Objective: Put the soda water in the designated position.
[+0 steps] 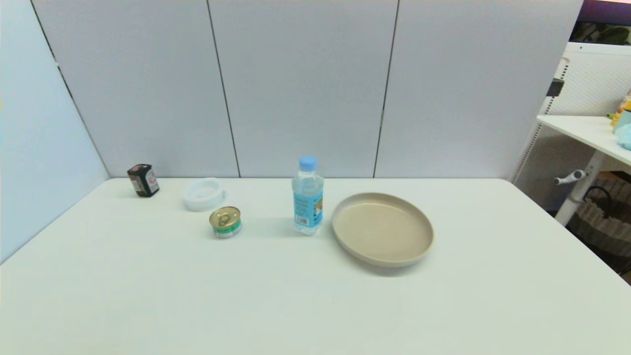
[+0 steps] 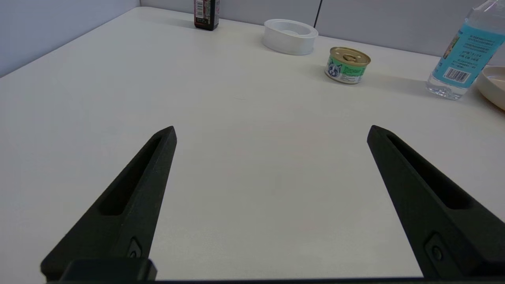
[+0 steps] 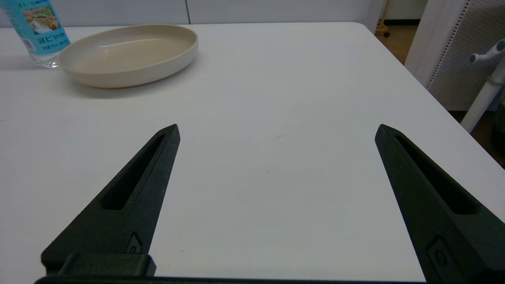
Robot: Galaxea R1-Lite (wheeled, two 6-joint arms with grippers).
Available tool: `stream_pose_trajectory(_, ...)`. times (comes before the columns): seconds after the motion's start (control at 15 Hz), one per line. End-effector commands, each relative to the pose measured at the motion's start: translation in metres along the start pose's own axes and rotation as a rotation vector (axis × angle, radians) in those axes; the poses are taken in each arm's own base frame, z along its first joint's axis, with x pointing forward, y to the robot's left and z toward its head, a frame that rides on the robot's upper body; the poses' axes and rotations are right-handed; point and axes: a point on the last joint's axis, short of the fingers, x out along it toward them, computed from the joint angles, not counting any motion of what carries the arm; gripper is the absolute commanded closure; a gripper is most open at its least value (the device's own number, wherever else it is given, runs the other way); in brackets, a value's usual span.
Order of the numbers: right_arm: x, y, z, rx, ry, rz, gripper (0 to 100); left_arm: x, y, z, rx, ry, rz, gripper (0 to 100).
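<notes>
The soda water (image 1: 307, 197) is a clear bottle with a light blue cap and blue label, standing upright mid-table, just left of a beige plate (image 1: 382, 229). The left wrist view catches the soda water (image 2: 461, 55) far off beside the plate (image 2: 493, 88); the right wrist view shows only its lower part (image 3: 37, 31) next to the plate (image 3: 130, 53). My left gripper (image 2: 271, 132) is open over bare table, well short of the bottle. My right gripper (image 3: 277, 130) is open too, nothing between its fingers. Neither arm appears in the head view.
A gold-topped green tin can (image 1: 226, 222) sits left of the bottle, with a white ring-shaped dish (image 1: 203, 194) and a small black jar (image 1: 143, 180) farther back left. Grey partition panels close the back. The table's right edge (image 3: 430, 94) drops toward a white rack.
</notes>
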Motion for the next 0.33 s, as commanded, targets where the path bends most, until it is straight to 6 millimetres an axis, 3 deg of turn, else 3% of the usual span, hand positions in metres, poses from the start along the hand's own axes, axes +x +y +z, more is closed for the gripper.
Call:
stream_pose_trajectory(0.07,0.0002,-0.0001,-0.0005,-0.003,0.004,0.001,0,0.0002,0.0000,-0.0004,-0.001,0.002,0.002,0)
stream_pose_trajectory(0.33,0.0002,-0.0001,-0.0005,0.000,0.004,-0.003,0,0.0002,0.0000,-0.0004,-0.001,0.002,0.002,0)
